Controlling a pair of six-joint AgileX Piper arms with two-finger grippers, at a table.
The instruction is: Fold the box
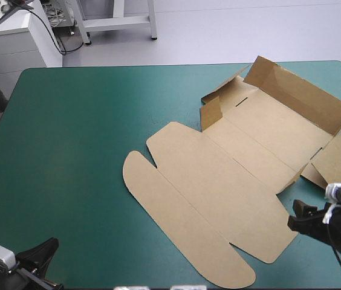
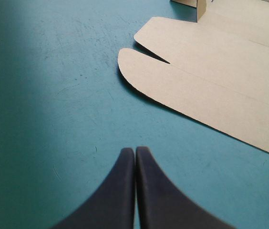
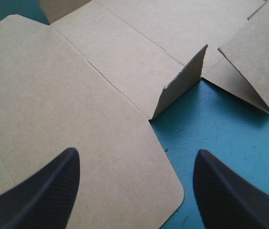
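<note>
box (image 1: 261, 136) on teal-green desk (image 1: 74, 151): far wall (image 1: 297, 90) and side flaps (image 1: 211, 113) raised, lid (image 1: 207, 199) flat | left end effector (image 2: 135, 155): closed tight, empty, short of box's lid | right end effector (image 3: 135, 152): spread wide, empty, straddling box's lid corner (probably lining up a side flap)

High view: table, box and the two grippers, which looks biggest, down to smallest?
1. table
2. box
3. right gripper and left gripper: both small, partly out of view, too alike to rank.
</note>
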